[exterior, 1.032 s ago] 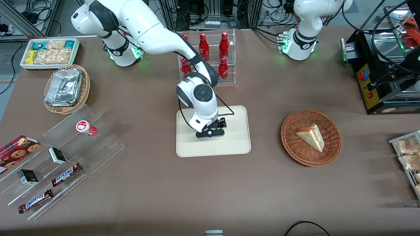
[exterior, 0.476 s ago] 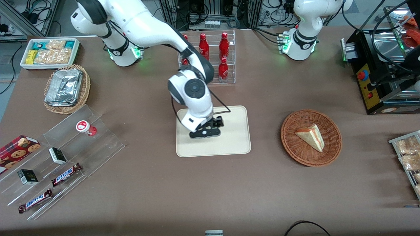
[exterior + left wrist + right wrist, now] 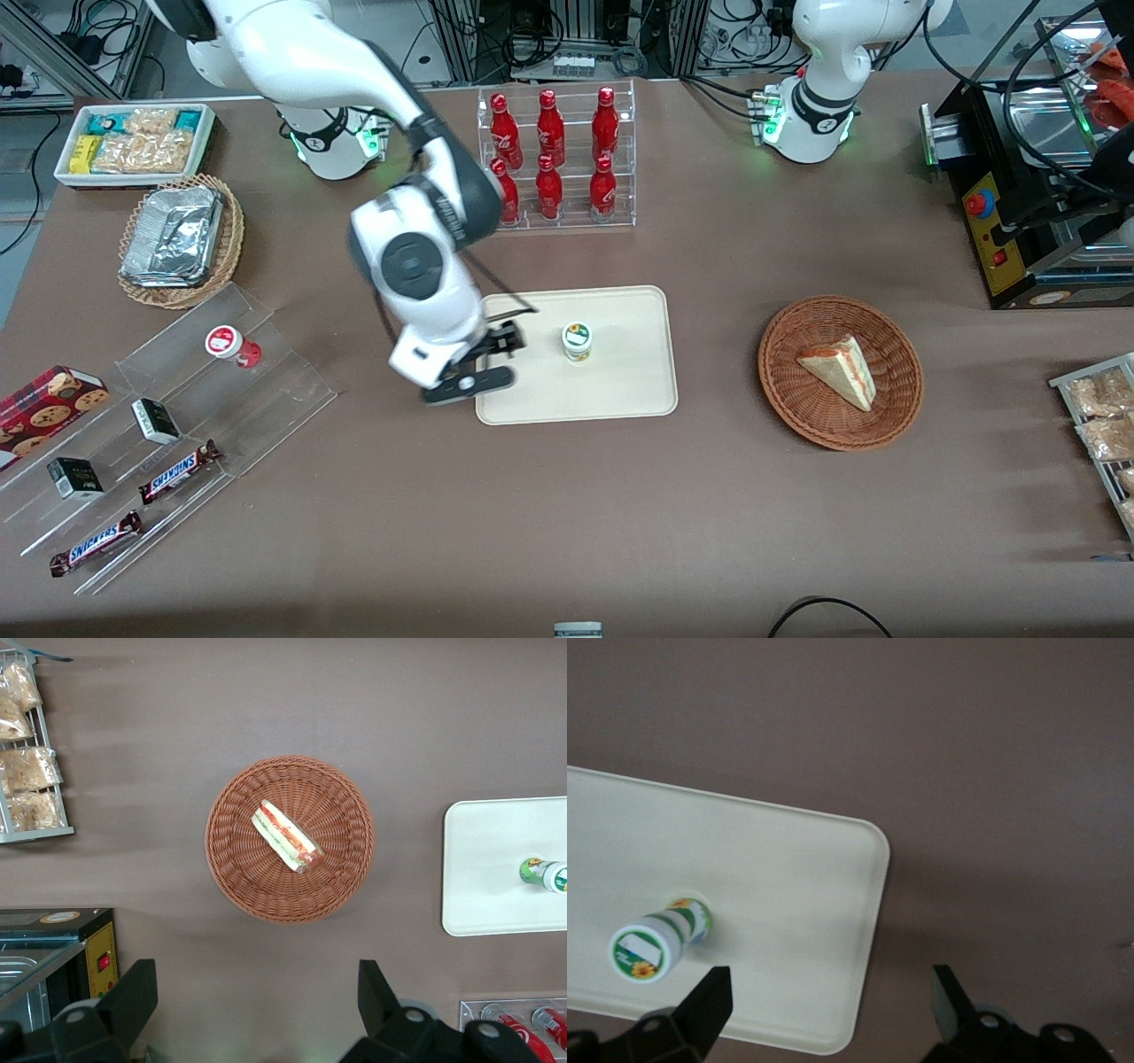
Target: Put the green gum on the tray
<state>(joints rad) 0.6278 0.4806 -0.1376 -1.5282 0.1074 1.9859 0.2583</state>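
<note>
The green gum, a small white bottle with a green band, stands upright near the middle of the cream tray. It also shows in the right wrist view on the tray, and in the left wrist view. My right gripper is open and empty, raised above the tray's corner toward the working arm's end of the table, apart from the gum. In the right wrist view the gripper spans the tray's rounded corner, with one dark fingertip beside the gum.
A clear rack of red bottles stands farther from the camera than the tray. A wicker basket with a sandwich lies toward the parked arm's end. A clear stepped stand holds a red-lidded bottle and snack bars.
My gripper has let go of the green gum, risen and moved off toward the working arm's end of the table. The gum now stands uncovered on the tray.
</note>
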